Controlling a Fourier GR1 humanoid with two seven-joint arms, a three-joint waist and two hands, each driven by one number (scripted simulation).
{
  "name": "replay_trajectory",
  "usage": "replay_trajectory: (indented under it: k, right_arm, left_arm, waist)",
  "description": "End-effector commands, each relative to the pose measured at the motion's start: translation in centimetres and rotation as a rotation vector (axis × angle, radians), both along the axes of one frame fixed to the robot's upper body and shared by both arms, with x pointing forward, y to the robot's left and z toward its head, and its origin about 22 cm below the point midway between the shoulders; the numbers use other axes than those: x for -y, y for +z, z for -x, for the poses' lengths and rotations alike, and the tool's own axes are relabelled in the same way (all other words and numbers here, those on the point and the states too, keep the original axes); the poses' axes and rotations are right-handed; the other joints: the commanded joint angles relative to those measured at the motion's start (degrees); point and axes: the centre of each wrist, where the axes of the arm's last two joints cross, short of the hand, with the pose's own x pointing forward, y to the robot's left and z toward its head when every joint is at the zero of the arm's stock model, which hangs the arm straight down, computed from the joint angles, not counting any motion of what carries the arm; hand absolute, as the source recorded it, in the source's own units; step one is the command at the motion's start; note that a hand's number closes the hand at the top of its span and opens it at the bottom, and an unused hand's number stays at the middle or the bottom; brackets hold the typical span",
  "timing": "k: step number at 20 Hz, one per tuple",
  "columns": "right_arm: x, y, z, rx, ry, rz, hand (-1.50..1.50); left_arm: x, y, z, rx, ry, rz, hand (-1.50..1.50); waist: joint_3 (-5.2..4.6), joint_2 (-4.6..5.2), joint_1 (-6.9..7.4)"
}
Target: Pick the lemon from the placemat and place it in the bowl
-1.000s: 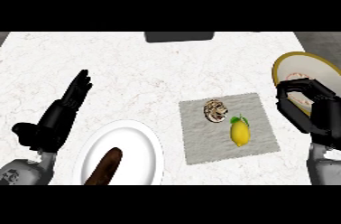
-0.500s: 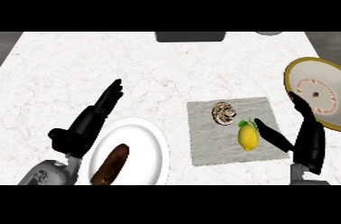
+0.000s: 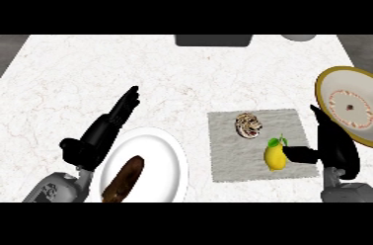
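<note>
Lemon (image 3: 275, 157), yellow, oval, with a small green leaf at its top end, lies on the grey square cloth placemat (image 3: 227, 155), toward the mat's right side and lower half. Just up and left of it on the same mat sits a small round brown-and-white patterned object (image 3: 249, 125), apart from the lemon; what it is cannot be told.

Right hand (image 3: 334, 146), black, comes in from the lower right edge. Fingers extend straight upward along the mat's right border; thumb (image 3: 299, 153) juts left and its tip meets the lemon's right side. Nothing is curled round the fruit: hand released, not grasping.

Yellow-rimmed round bowl (image 3: 326, 86) with a pale inside and a reddish ring sits at the right edge of the white marble counter (image 3: 146, 66), just beyond the right hand's fingertips, partly cut by the frame.

Left hand (image 3: 98, 138), black, shows at lower left, fingers straight and pointing up-right, resting, released, holding nothing. Its lower part overlaps the rim of a white round plate (image 3: 160, 155) carrying a dark brown elongated item (image 3: 124, 177).
</note>
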Motion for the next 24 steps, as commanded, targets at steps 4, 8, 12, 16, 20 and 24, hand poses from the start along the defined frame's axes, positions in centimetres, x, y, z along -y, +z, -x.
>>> replay_trajectory:
  k: [4, 8, 12, 16, 20, 24]
  right_arm:
    - [-4.4, 5.7, -2.7, -0.393, 0.038, -0.026, -1.5]
    - [-7.2, 6.8, -4.2, -0.483, 0.011, -0.085, -1.5]
    - [-7.3, 7.1, -4.9, -0.515, -0.006, -0.093, -1.5]
    - [-7.5, 6.6, -6.0, -0.551, -0.007, -0.082, -1.5]
    - [-8.6, 6.4, -6.3, -0.525, 0.001, -0.037, -1.5]
    - [-10.2, 6.7, -4.9, -0.482, -0.007, 0.008, -1.5]
  left_arm:
    - [-0.2, 0.0, -0.4, 0.006, -0.016, -0.002, 0.0]
    - [0.4, 0.0, 0.0, 0.006, -0.013, -0.006, 0.0]
    - [1.4, -1.0, 0.5, 0.005, -0.013, 0.002, 0.0]
    - [-0.7, -0.5, -0.4, -0.015, -0.001, -0.011, 0.0]
    - [0.6, -0.3, -0.4, 0.003, -0.002, 0.017, 0.0]
    - [1.5, 0.2, 0.5, -0.008, -0.01, 0.019, 0.0]
  waist:
    - [0.17, -0.07, 0.15]
    - [0.29, -0.08, 0.4]
    - [0.34, -0.06, -0.22]
    - [0.37, 0.08, -0.15]
    - [0.4, 0.1, -0.09]
    - [0.42, -0.17, -0.28]
